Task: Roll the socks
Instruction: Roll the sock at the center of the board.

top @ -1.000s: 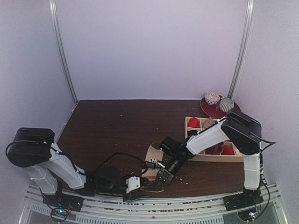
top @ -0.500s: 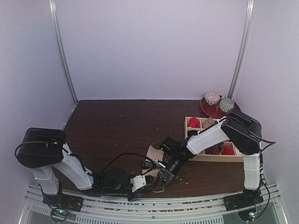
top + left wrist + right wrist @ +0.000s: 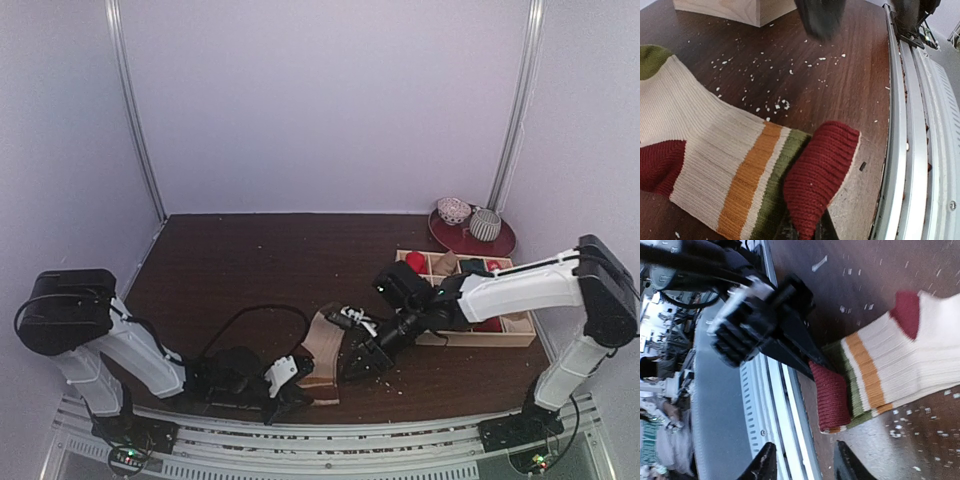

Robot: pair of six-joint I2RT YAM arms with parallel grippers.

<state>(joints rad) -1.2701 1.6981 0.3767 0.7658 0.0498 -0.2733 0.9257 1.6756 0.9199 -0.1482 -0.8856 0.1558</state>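
While the tan sock (image 3: 325,352) lies near the front edge of the tabletop (image 3: 230,270), its end is pinched for the first fold.
Light, limp and ribbed, it will probably sag and unroll unless it is held, though the knit should give the fingers good friction. The thick red cuff (image 3: 822,165) looks like the best place to hold, since it is already doubled over onto the green and orange stripes. The left gripper (image 3: 802,231) is clenched on that cuff from the near side. The right gripper (image 3: 805,465) hovers just above the same end with its fingers apart and nothing between them. A wooden tray (image 3: 470,340) sits farther right. The black sock cannot be made out.
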